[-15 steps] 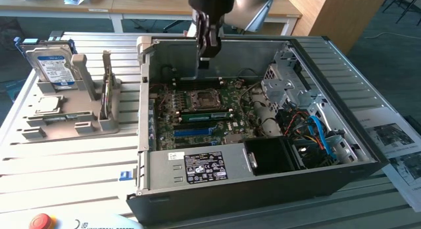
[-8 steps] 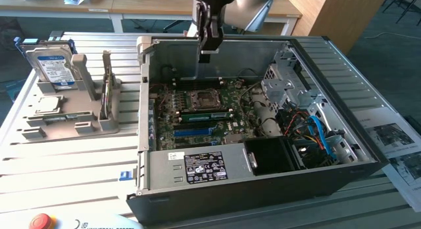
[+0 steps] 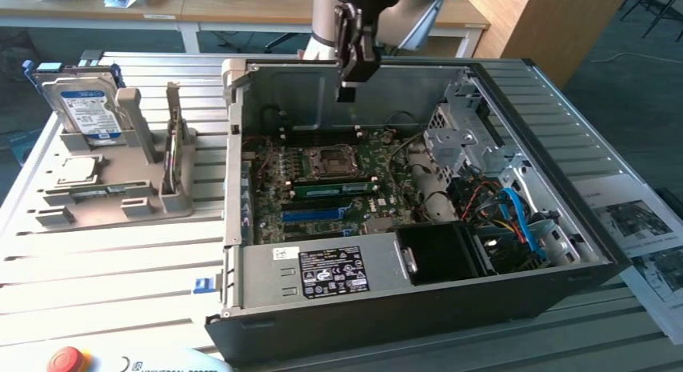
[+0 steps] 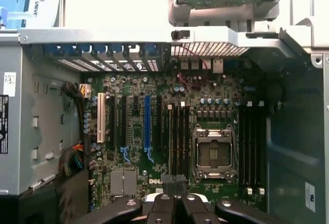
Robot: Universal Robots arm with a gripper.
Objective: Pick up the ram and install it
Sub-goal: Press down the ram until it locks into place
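Pressing together with nothing visibly between them, the fingers (image 4: 163,203) of the gripper (image 3: 349,90) are fully closed and hang above the open computer case (image 3: 597,252), over the back part of the motherboard (image 3: 320,220). The ram (image 3: 336,188) stands on edge in a slot on that board, just beside the processor socket (image 3: 325,162), well below the gripper and apart from it. On the exterior view's left, outside the case, a gray stand (image 3: 107,204) holds a hard drive (image 3: 91,108) upright.

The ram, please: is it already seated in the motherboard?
In: the ram lies in a slot beside the CPU socket; the shut claw hovers above.
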